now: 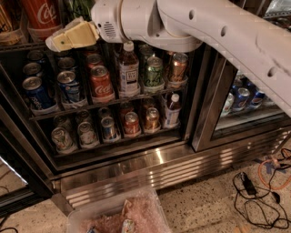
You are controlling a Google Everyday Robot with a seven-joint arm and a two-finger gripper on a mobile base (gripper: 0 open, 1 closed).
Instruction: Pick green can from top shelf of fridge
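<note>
Camera view: the only view you have; it looks down along the arm [218, 32] into the open fridge [150, 168].
Gripper: the gripper [52, 43] sits at the front edge of the top shelf [20, 46], pointing left across the opening.
Jaws: they are wide open, with nothing between them.
Green can: the green can [78, 8] stands on the top shelf just right of the red Coca-Cola can [40, 12]. You see only a dark green strip of it, since the wrist covers its lower part and the frame cuts off its top.
Can against jaws: the can is above and behind the gripper, nearer the wrist than the tips. It is outside the jaws, and you cannot tell whether anything touches it.
Handling: expect a stiff, thin wall that dents if you squeeze hard. The metal is probably smooth and slippery, and heavy if the can is full. It is tall, so a push near the top could tip it.
Where to hold: take it across the mid-body, jaws on opposite sides, keeping clear of the lid and of the Coca-Cola can close beside it.
Next move calls for: keep the jaws open and turn the tips toward the can before you close.
Below: the lower racks of short cans [101, 82] are not your target.
</note>
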